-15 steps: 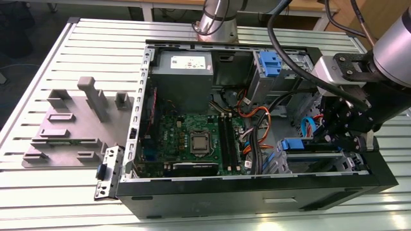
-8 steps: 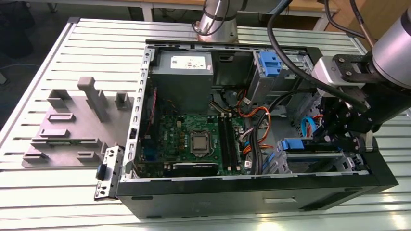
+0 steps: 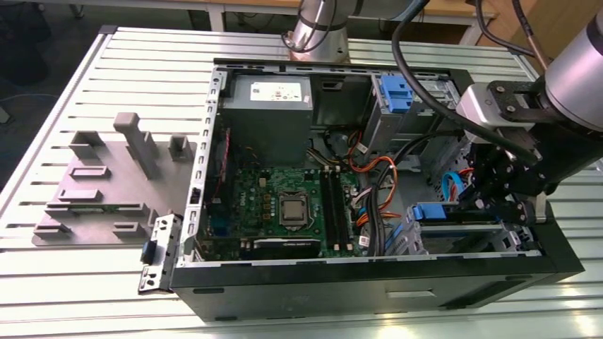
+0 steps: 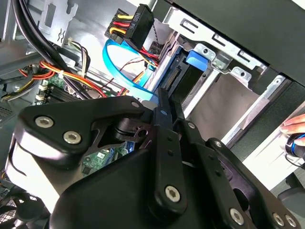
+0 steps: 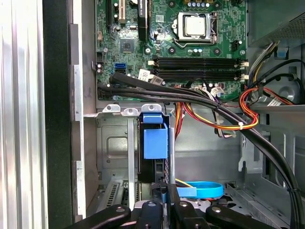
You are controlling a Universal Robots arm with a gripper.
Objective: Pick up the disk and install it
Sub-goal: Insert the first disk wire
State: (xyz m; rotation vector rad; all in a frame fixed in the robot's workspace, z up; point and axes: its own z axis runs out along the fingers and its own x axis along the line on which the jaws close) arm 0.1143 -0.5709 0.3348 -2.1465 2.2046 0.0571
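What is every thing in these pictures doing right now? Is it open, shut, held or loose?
Computer case, open, side panel off.
Gripper, shut on the disk's edge.
Disk, standing on edge in the drive cage, held by the gripper.
Processor, bare in its socket, no cooler on it.
Blue cable, looped loose beside the disk.
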